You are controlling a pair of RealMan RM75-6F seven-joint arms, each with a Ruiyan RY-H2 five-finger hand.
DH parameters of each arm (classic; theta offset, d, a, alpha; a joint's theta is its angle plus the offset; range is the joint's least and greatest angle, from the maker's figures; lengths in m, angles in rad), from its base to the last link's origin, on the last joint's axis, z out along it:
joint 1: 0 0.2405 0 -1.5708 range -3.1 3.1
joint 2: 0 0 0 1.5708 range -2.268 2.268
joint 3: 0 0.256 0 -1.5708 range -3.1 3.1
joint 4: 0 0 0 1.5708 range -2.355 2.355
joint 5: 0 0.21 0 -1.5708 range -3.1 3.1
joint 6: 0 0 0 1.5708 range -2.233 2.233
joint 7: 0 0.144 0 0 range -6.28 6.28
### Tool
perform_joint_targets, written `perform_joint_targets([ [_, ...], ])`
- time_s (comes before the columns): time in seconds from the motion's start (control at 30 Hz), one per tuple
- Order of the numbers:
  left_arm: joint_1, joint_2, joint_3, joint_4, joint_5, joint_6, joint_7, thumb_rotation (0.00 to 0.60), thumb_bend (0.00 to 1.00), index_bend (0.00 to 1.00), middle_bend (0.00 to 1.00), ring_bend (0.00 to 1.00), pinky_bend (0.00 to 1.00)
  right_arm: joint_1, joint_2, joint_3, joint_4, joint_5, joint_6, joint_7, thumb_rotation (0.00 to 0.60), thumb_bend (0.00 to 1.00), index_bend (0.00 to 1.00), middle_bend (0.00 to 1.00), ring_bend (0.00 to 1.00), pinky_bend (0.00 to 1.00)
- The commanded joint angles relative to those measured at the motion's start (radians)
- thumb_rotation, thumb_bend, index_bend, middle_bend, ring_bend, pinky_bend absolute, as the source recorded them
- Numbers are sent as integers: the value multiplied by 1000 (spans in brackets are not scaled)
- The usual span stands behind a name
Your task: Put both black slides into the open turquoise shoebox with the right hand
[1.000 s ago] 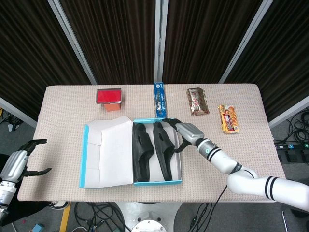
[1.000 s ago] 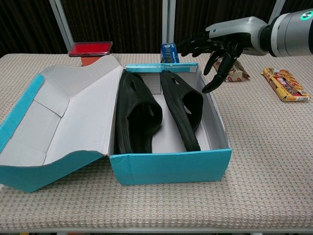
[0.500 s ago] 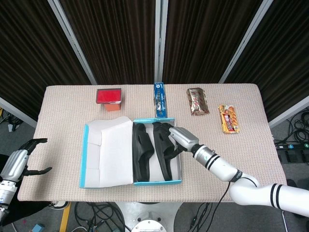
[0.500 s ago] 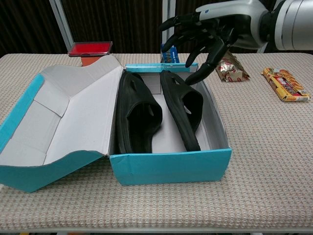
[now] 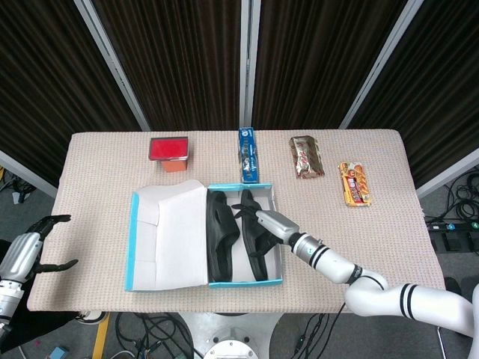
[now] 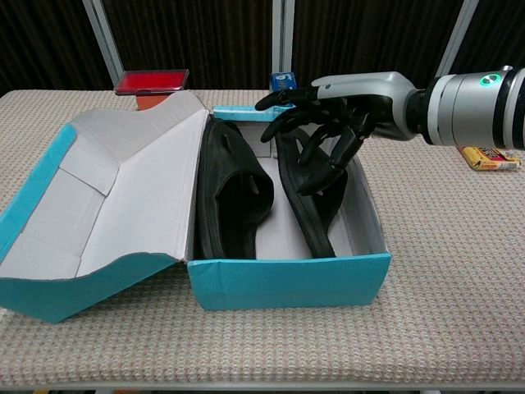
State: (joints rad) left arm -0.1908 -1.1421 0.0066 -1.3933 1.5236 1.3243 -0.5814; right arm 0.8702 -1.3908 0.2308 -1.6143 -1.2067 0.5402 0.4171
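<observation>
The open turquoise shoebox (image 5: pixel 245 283) (image 6: pixel 287 281) sits at the table's front middle, its lid (image 5: pixel 166 235) (image 6: pixel 123 189) folded out to the left. Both black slides lie side by side inside it: one on the left (image 5: pixel 219 238) (image 6: pixel 230 193), one on the right (image 5: pixel 260 250) (image 6: pixel 321 217). My right hand (image 5: pixel 268 222) (image 6: pixel 328 115) reaches into the box from the right with its fingers spread, and the fingertips (image 6: pixel 316 176) touch the top of the right slide. It grips nothing. My left hand (image 5: pixel 30 250) hangs open off the table's left front corner, seen only in the head view.
Along the back of the table lie a red box (image 5: pixel 168 149) (image 6: pixel 152 82), a blue pack (image 5: pixel 248 153) (image 6: pixel 283 80), a brown snack bag (image 5: pixel 306 157) and an orange snack bar (image 5: pixel 354 183) (image 6: pixel 492 158). My right forearm (image 6: pixel 467 111) crosses above the table right of the box.
My right hand has moved left from beside the box's right wall to over the box, then farther over the right slide. The left hand has stayed put.
</observation>
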Motion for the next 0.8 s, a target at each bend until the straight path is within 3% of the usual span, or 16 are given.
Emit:
perform_joint_targets([
  [0.03,0,1,-1,0,1,2,0,600,40,185,216,124,186,3,-18,-7,26,-5,-11,15,600,0,0,169,60,283],
  [0.33,2,4,-3,-14,3,12,12,600,41,185,216,124,186,-36,82,44,-113,-119,96,78,600,0,0,170,60,283],
  [0.5,-1,9,-6,-37,6,15,35,600,41,185,216,124,185,-87,177,37,-196,-196,194,52,600,0,0,167,60,283],
  [0.53,-2,10,-7,-43,6,16,41,600,41,185,216,124,185,-102,195,30,-203,-209,226,10,600,0,0,162,60,283],
  [0.63,-6,14,-12,-62,2,13,62,600,40,185,216,123,185,-193,210,11,-200,-214,432,-292,600,0,0,161,56,256],
  [0.73,-7,17,-15,-72,-2,13,86,600,40,185,216,124,185,-316,121,-30,-153,-274,739,-746,600,0,0,148,15,177],
  [0.8,-8,16,-18,-72,-5,14,101,600,41,185,216,123,186,-377,84,-64,-130,-301,848,-891,600,0,0,109,0,127],
])
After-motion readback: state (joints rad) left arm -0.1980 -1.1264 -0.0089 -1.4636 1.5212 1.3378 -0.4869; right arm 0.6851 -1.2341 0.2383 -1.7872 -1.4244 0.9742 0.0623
